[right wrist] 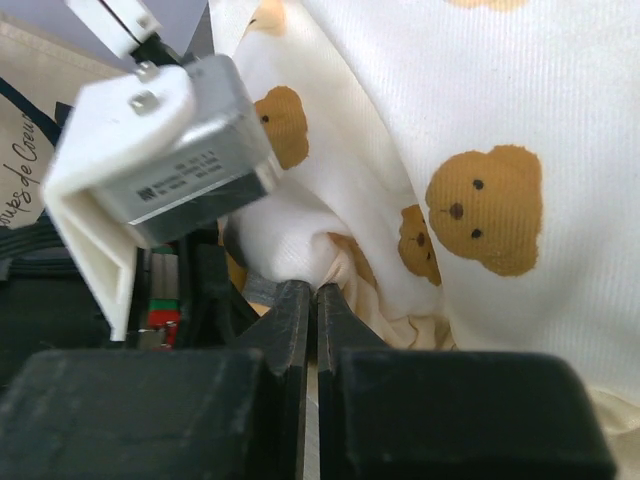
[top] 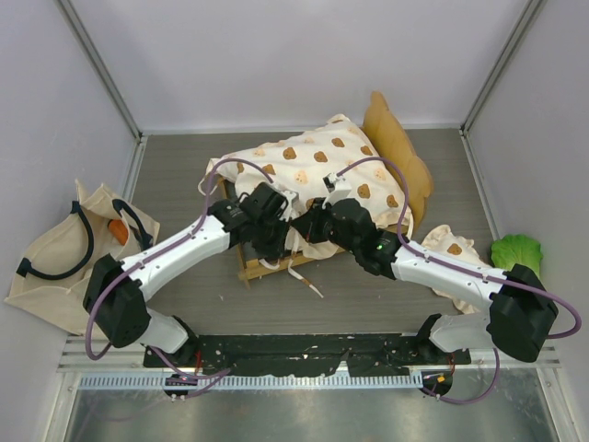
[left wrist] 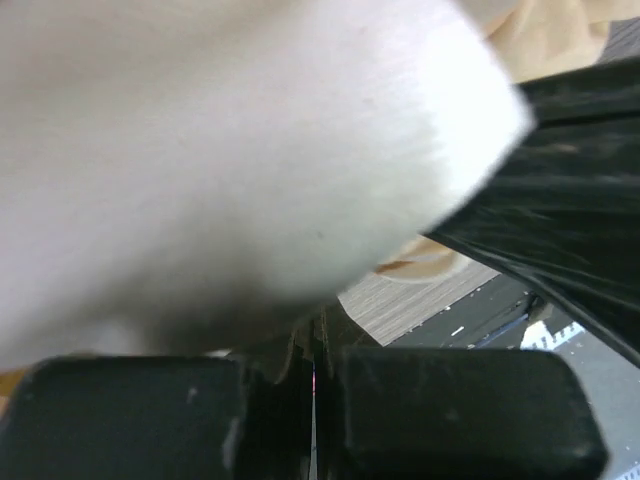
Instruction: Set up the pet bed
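The pet bed's light-wood frame (top: pixel 262 269) stands mid-table, its scalloped headboard (top: pixel 398 147) at the far right. The cream bear-print cushion (top: pixel 313 166) lies bunched and tilted over it. Both grippers meet at the cushion's near edge. My left gripper (top: pixel 279 224) is shut, and white cushion cloth (left wrist: pixel 230 140) fills its wrist view above the closed fingers (left wrist: pixel 315 345); whether it pinches anything is hidden. My right gripper (top: pixel 308 221) is shut, with a fold of the cushion (right wrist: pixel 480 150) caught at its fingertips (right wrist: pixel 312 290). The left wrist's camera housing (right wrist: pixel 160 150) sits close beside it.
A beige tote bag (top: pixel 64 253) with black handles lies at the left wall. A green lettuce toy (top: pixel 515 253) is at the right wall, with a small bear-print pillow (top: pixel 451 247) beside my right arm. A loose tie (top: pixel 304 278) trails from the bed's near side.
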### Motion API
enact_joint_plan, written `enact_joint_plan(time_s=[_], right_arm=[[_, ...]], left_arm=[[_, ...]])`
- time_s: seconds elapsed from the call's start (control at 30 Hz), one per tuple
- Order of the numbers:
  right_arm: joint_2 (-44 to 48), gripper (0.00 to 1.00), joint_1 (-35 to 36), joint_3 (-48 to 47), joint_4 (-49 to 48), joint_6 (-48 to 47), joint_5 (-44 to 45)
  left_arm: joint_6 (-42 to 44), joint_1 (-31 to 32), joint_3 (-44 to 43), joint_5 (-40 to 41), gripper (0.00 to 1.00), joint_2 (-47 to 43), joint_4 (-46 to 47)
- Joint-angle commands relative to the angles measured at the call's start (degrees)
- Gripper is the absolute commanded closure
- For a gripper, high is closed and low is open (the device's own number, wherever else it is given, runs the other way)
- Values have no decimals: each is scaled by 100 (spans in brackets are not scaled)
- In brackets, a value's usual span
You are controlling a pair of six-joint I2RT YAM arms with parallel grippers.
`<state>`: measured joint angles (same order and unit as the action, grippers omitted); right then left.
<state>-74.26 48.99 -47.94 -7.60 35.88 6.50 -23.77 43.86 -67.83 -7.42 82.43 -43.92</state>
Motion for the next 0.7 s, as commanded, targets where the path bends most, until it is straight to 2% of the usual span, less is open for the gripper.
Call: enact_joint_plan(time_s=[0.0, 0.07, 0.13, 0.2, 0.4, 0.6, 0.67], right_arm=[[140, 94, -30, -180, -102, -134, 220], [105, 94, -30, -215, -93, -169, 229], [17, 94, -30, -250, -75, -195, 176], [-36, 94, -21, -303, -110, -204, 97], [-194, 94, 128, -365, -269, -178, -53], [-308, 94, 198, -303, -400, -63, -79], [-343, 94, 207, -329, -444, -46, -96]], left_arm=[[136, -9, 208, 92, 100, -34, 507], [197, -9, 279, 21, 100, -61, 657], [153, -9, 446, 669, 100, -131, 701], [48, -17, 690, 1756, 100, -218, 718], [-110, -52, 1386, 3052, 100, -1018, 1455], [-67, -70, 1694, 2492, 100, -1169, 1974], [-5, -70, 2000, 2456, 100, -1142, 2526]])
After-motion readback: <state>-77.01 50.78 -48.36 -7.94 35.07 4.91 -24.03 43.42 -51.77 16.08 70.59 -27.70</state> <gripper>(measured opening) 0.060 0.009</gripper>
